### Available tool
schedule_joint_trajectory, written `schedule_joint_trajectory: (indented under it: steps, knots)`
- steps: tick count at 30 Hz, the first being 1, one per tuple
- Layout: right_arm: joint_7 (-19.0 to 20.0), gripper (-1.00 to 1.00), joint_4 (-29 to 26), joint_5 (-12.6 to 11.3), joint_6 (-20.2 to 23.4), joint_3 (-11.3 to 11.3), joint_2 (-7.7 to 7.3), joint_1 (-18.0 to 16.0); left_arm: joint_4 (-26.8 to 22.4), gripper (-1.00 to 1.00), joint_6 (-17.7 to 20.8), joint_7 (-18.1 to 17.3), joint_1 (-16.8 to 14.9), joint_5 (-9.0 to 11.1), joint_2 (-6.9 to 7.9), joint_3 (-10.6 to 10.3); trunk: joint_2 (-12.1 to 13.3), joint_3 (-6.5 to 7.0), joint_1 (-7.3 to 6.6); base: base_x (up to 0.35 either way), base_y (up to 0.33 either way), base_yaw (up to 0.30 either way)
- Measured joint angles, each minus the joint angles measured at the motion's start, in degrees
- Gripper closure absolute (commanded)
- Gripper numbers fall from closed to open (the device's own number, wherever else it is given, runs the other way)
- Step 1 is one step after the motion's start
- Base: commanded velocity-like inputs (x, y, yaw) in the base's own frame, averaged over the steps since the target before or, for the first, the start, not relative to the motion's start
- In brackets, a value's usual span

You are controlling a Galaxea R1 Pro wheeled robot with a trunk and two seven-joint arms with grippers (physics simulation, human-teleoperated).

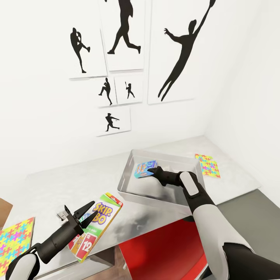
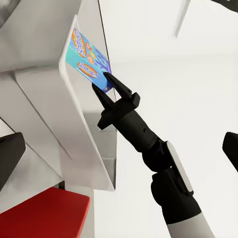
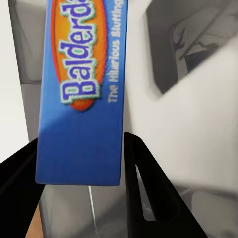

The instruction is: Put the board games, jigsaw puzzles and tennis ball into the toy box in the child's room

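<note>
Over the toy box (image 1: 128,171), right hand (image 1: 152,171) clamps the blue game (image 1: 145,168) — releasing tilted could leave it propped against the wall.

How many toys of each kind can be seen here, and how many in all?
Board games: 2, the blue game in the right claw over the toy box, and Skip-Bo.
Jigsaw puzzles: 2, one, another.
Total: 4.
</note>
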Motion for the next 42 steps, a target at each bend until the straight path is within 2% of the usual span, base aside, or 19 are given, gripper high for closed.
schedule_joint_trajectory:
  steps: [1, 2, 32, 34, 38, 39, 42]
  knots:
    - [0.0, 1.0, 0.0, 0.0, 0.0, 0.0, 0.0, 0.0, 0.0, -1.0, 0.0, 0.0, 0.0, 0.0, 0.0, 0.0, 0.0, 0.0, 0.0, 0.0, 0.0, 0.0]
    - [0.0, -1.0, 0.0, 0.0, 0.0, 0.0, 0.0, 0.0, 0.0, -1.0, 0.0, 0.0, 0.0, 0.0, 0.0, 0.0, 0.0, 0.0, 0.0, 0.0, 0.0, 0.0]
    - [-0.4, -1.0, -0.6, 0.3, -0.1, 0.1, -0.08, 0.2, 0.0, -1.0, 0.0, 0.0, 0.0, 0.0, 0.0, 0.0, 0.0, 0.0, 0.0, 0.0, 0.0, 0.0]
    - [-0.5, -1.0, -1.6, 0.4, -0.1, 0.1, -0.47, 0.5, 0.0, -1.0, 0.0, 0.1, 0.0, 0.0, 0.0, 0.0, 0.0, 0.0, 0.0, 0.0, 0.0, 0.0]
    - [-2.4, -1.0, -4.3, 0.7, 0.0, 0.1, -2.65, 1.0, 0.0, -1.0, 0.0, 0.1, 0.0, 0.0, 0.0, 0.0, 0.0, 0.0, 0.0, 0.0, 0.0, 0.0]
    - [-2.4, -1.0, -4.3, 0.6, 0.0, 0.1, -2.66, 1.0, 0.0, -1.0, 0.0, 0.1, 0.0, 0.0, 0.0, 0.0, 0.0, 0.0, 0.0, 0.0, 0.0, 0.0]
    - [-5.1, -1.0, -5.6, 1.0, 0.5, 0.2, -3.71, 1.3, 0.0, -1.0, 0.0, 0.2, 0.0, 0.0, 0.0, 0.0, 0.0, 0.0, 0.0, 0.0, 0.0, 0.0]
